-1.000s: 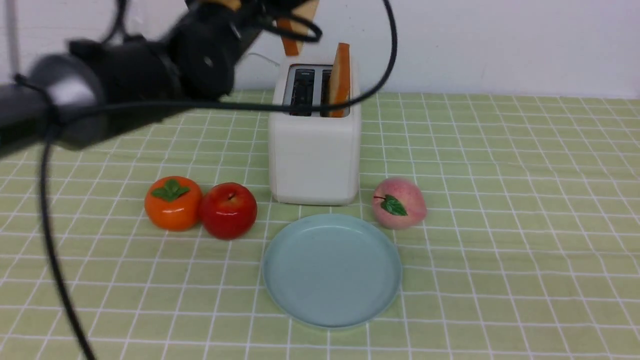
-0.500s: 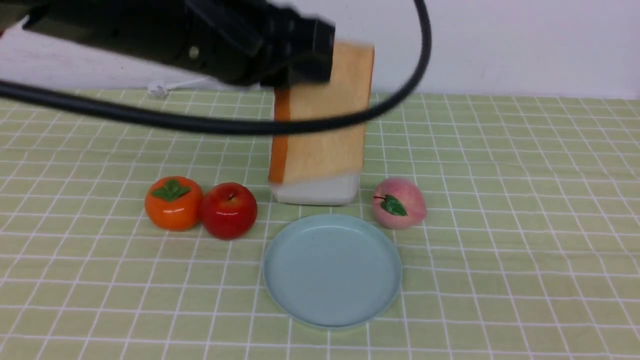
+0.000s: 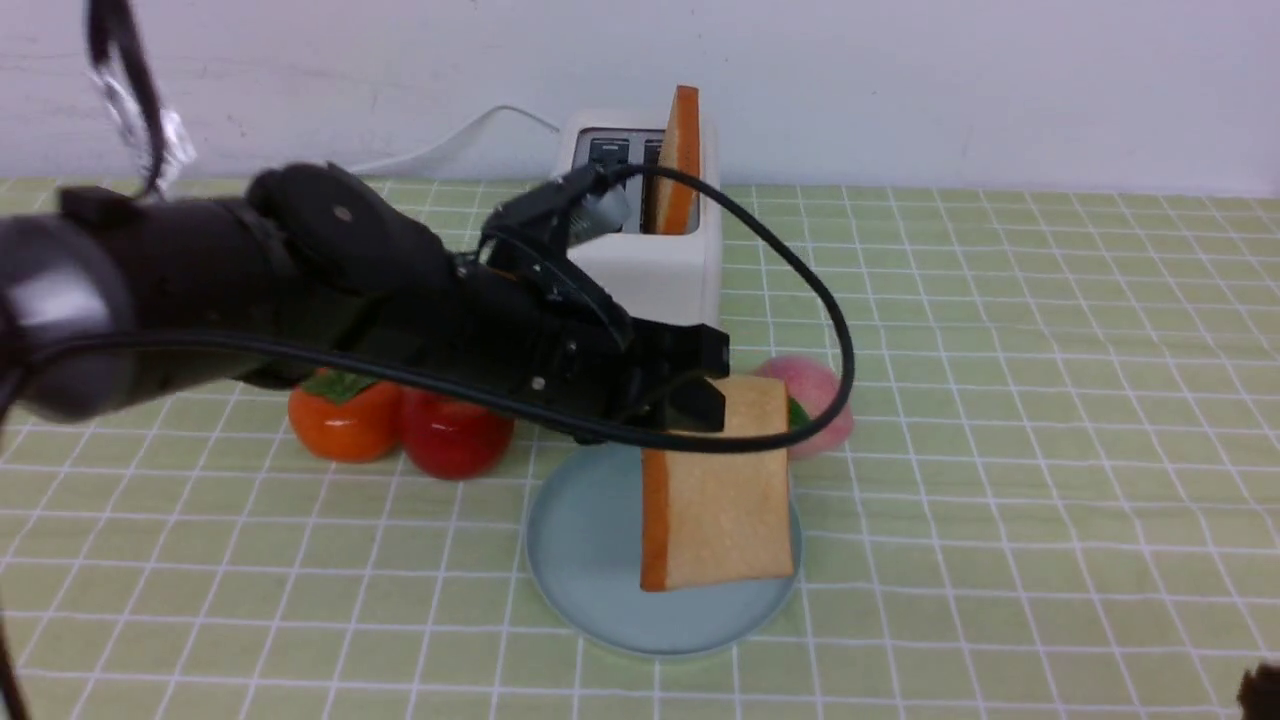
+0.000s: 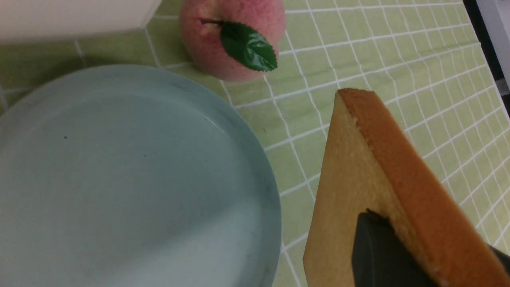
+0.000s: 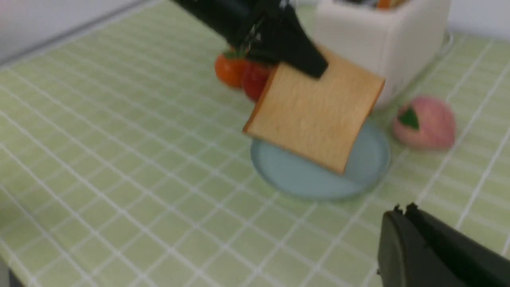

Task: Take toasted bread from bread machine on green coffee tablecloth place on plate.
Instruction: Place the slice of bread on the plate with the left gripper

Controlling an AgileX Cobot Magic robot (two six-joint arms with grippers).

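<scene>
My left gripper point(image 3: 705, 395) is shut on the top edge of one slice of toasted bread point(image 3: 715, 500), tan with an orange-brown crust. The slice hangs upright just above the right part of the pale blue-green plate point(image 3: 590, 570). In the left wrist view the slice point(image 4: 358, 179) sits between the jaws of the left gripper point(image 4: 430, 239), beside the plate point(image 4: 119, 179). A second slice point(image 3: 682, 160) stands in the right slot of the white bread machine point(image 3: 665, 275) behind the plate. My right gripper point(image 5: 402, 209) is shut and empty, high over the green coffee tablecloth point(image 3: 1000, 400) at the front right.
An orange persimmon point(image 3: 340, 425) and a red apple point(image 3: 450, 440) lie left of the plate, partly behind my left arm. A pink peach point(image 3: 820, 400) lies right of the plate, close to the hanging slice. The bread machine's white cord point(image 3: 470, 130) runs back left.
My left arm has carried the slice from above the bread machine forward and down to just over the plate. The right gripper has stayed shut.
</scene>
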